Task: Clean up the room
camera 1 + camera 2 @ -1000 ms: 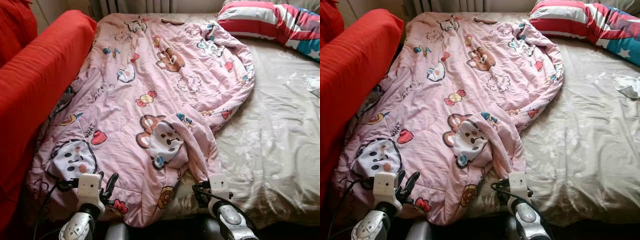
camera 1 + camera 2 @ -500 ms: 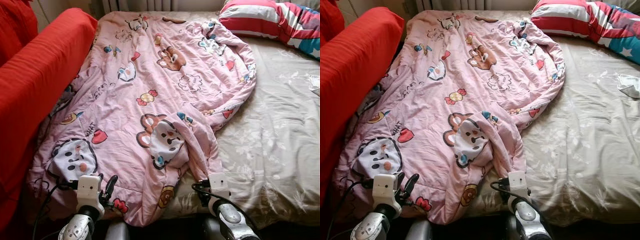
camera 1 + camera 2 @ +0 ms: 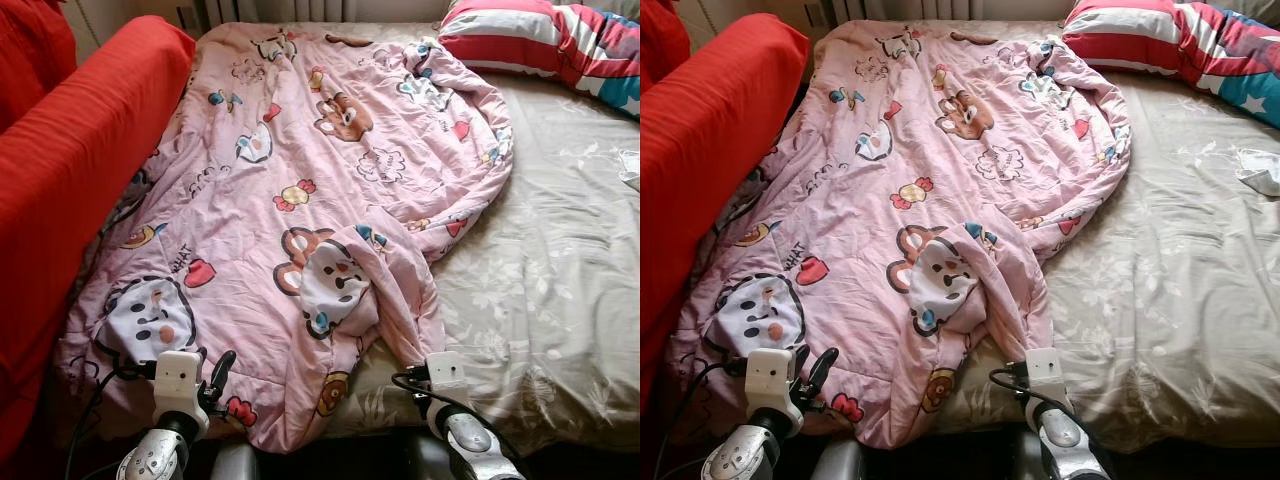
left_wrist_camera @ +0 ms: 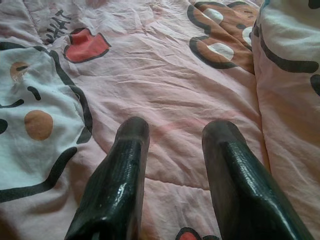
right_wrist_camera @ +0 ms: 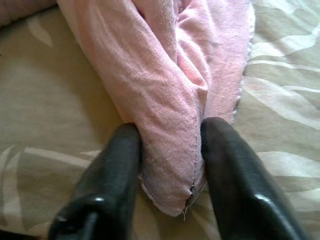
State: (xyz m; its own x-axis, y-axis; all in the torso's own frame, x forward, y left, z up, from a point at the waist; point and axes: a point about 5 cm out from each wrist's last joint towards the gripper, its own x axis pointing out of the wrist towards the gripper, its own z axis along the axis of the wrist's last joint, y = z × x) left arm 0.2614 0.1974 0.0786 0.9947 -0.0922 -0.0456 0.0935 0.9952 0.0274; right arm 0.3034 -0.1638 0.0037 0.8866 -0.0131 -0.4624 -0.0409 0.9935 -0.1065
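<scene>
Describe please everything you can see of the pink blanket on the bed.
The pink blanket looks like soft, wrinkled cotton, printed with cartoon bears, candies, hearts and a white face. It lies spread and rumpled over the left side of the bed, on the beige sheet, its left edge against the red sofa. One corner is folded back over itself near the foot. The right gripper has that corner's hem between its fingers; the left gripper is open just above the fabric.

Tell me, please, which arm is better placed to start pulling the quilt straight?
Probably the right: the right claw has a folded corner of the pink cartoon-print quilt between its fingers, whereas the left claw hovers open above the quilt.
</scene>
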